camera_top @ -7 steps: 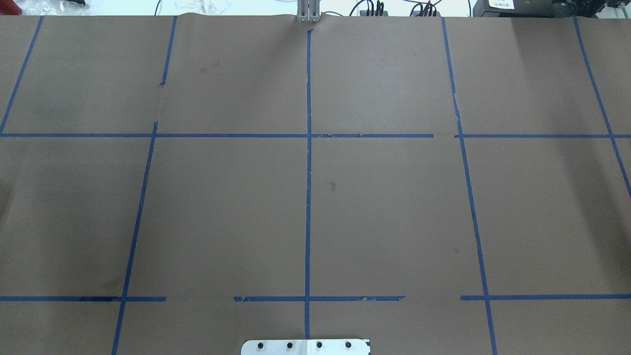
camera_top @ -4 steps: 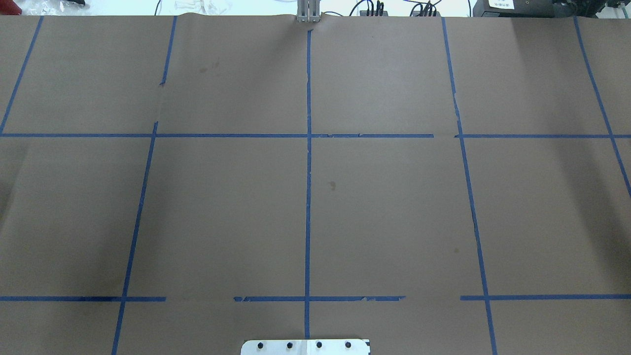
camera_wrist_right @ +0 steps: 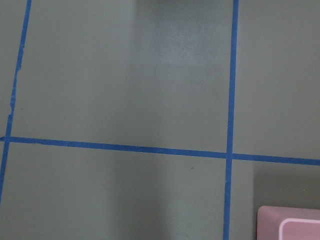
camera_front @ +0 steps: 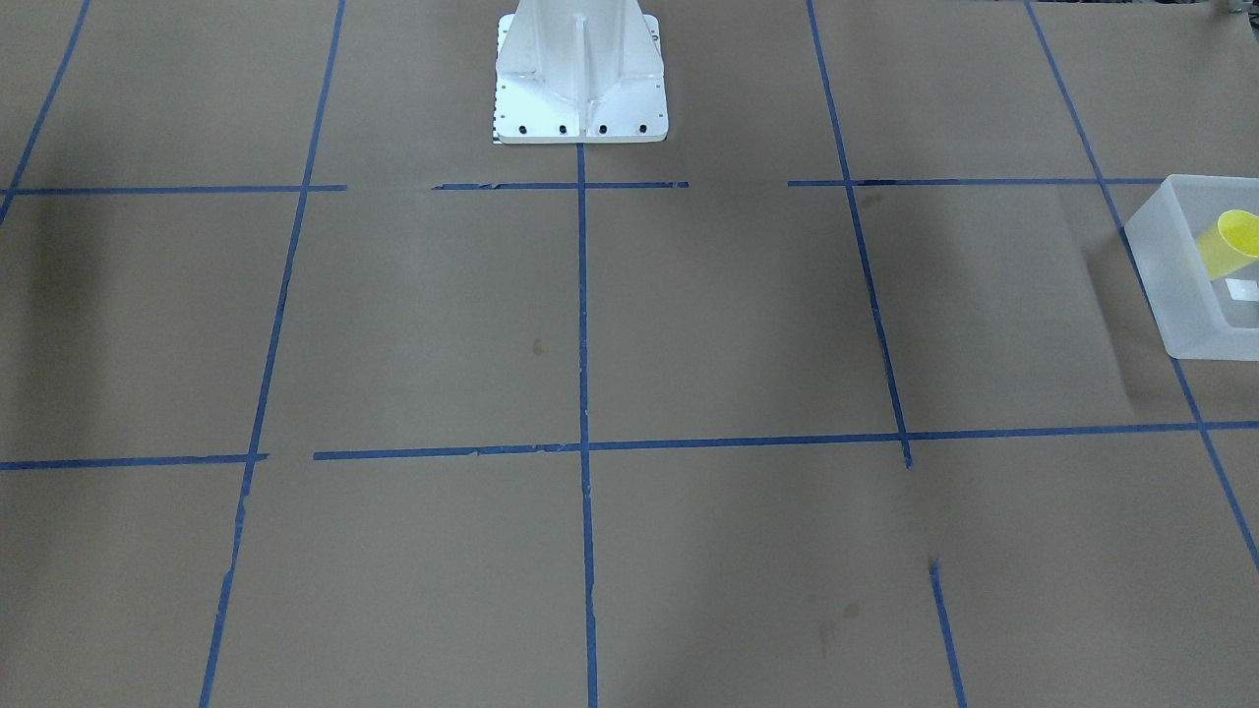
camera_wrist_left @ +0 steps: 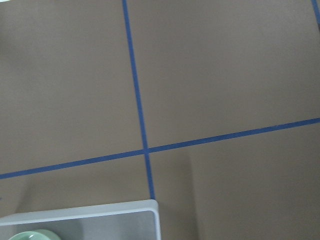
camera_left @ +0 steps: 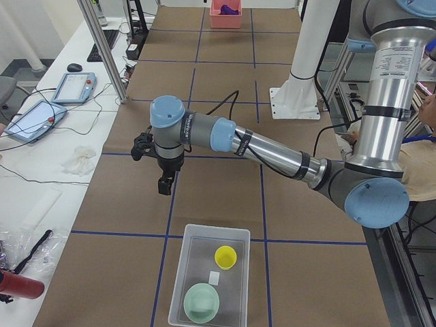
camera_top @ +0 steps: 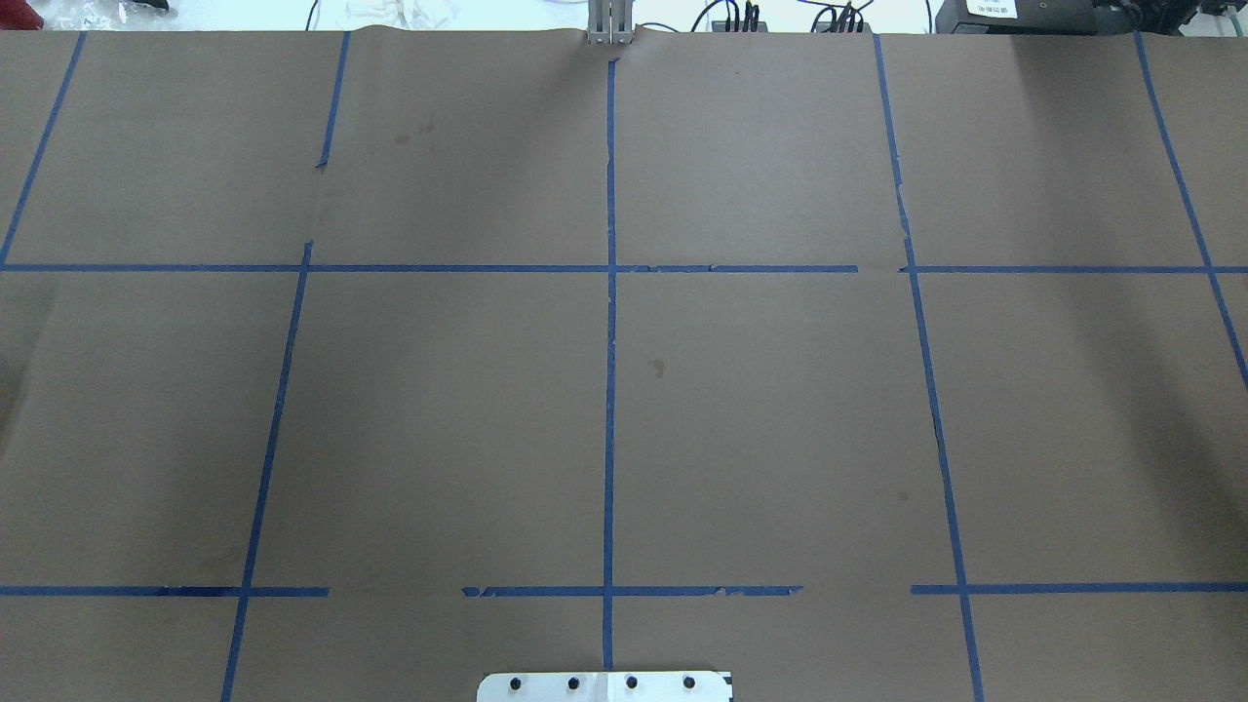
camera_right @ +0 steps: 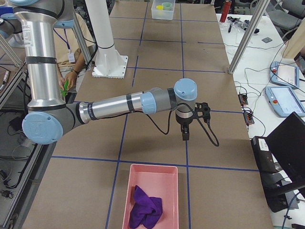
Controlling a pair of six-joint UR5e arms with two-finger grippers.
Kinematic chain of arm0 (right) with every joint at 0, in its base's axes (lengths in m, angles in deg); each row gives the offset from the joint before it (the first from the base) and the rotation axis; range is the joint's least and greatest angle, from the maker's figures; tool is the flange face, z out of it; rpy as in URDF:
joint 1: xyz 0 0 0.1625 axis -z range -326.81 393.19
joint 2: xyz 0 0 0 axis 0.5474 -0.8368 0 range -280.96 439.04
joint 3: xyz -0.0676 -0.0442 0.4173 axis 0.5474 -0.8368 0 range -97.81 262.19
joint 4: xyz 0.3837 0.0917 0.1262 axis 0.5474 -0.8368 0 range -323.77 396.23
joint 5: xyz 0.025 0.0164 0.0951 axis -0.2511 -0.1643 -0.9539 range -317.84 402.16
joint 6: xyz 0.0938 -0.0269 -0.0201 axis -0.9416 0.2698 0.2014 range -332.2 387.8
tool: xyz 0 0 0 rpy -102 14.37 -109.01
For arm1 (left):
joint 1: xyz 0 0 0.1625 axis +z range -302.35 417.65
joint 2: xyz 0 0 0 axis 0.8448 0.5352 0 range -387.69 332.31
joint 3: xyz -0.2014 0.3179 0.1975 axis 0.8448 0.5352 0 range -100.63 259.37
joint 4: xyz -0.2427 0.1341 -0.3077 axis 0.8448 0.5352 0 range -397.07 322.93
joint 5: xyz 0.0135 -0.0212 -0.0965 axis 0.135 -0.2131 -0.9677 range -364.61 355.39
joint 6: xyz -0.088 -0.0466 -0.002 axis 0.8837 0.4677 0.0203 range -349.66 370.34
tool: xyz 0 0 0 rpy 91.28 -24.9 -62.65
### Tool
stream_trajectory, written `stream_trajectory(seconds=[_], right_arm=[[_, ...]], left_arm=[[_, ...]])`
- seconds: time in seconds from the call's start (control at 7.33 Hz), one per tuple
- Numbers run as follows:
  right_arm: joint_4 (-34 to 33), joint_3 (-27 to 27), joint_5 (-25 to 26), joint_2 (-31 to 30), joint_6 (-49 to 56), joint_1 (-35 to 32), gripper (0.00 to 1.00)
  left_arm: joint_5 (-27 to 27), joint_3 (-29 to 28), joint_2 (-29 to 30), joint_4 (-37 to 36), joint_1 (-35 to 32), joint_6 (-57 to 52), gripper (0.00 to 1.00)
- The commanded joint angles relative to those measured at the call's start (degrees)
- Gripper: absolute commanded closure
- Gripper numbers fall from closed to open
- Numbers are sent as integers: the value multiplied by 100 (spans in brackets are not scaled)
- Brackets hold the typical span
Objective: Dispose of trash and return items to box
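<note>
Overhead view matches a second ago, nothing has moved. Yellow cup [camera_left: 225, 257] sits in the box [camera_left: 181, 272] at the left end of the table [camera_top: 780, 390], beside a green bowl [camera_left: 201, 303]. Left gripper [camera_left: 165, 185] hangs near the box. Right gripper [camera_right: 185, 134] hangs near the pink tray [camera_right: 164, 183] holding purple cloth [camera_right: 145, 206]. Can't tell whether either gripper's fingers are spread or closed. Task is still under way.

L end effector [camera_left: 165, 185], R end effector [camera_right: 185, 135] both hang pointing dwn.
</note>
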Motion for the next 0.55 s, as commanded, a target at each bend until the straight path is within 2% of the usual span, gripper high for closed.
stream_trajectory(seconds=[0.0, 0.14, 0.27, 0.41], right_arm=[[17, -25, 18, 15, -59, 159, 0], [17, -86, 35, 15, 11, 177, 0], [-1, -139, 44, 15, 29, 186, 0], [8, -278, 44, 24, 64, 186, 0]], left_arm=[[8, -89, -463, 1115, 570, 581, 0], [17, -307, -1040, 2183, 561, 137, 0], [44, -588, -1090, 2437, 518, 124, 0], [375, -634, -986, 2414, 335, 80, 0]])
